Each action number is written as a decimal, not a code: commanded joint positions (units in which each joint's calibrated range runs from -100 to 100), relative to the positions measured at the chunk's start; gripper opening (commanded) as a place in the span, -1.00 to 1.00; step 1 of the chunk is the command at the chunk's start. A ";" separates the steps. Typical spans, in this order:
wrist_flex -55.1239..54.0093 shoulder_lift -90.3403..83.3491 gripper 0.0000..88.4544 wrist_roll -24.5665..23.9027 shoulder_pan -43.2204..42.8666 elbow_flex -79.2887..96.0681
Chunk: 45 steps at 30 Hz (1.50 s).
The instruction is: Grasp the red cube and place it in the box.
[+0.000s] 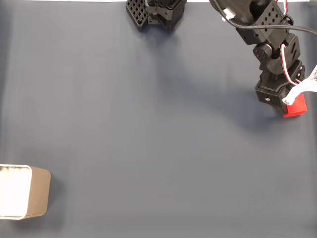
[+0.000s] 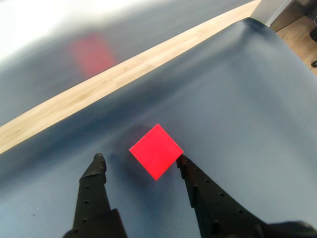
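Wrist view: the red cube lies between the tips of the spread, empty claw, touching one finger.

Red cube far right by pincer, box lower left

- Bright red, plain, matte: cube.
- Tan outside, pale rim, white inside: box.
- Dark slate blue, unpatterned: surface.
- Black, dotted with small holes: claw.
- Black body, one white part, red and white wires: arm.
- Light wood strip past the blue edge in the wrist view.
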 commanded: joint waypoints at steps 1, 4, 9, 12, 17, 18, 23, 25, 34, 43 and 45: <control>-1.16 -1.88 -0.27 -0.24 -0.85 -2.95; -1.16 -1.27 -0.27 -0.29 -1.07 -3.50; -1.16 -0.93 -0.27 -0.34 -1.71 -3.86; -1.16 -0.67 -0.27 -0.34 -1.78 -4.23; -1.24 0.03 -0.27 -0.20 -1.49 -4.96; -1.32 0.20 -0.27 -0.20 -1.35 -5.23; -1.81 1.33 -0.26 -0.15 -1.14 -6.69; -2.22 1.93 -0.26 -0.20 -1.14 -7.24; -2.96 3.75 -0.26 -0.54 -1.42 -8.88; -3.04 3.84 -0.27 -1.12 -2.35 -8.88; -2.55 3.67 -0.29 -1.12 -2.56 -8.88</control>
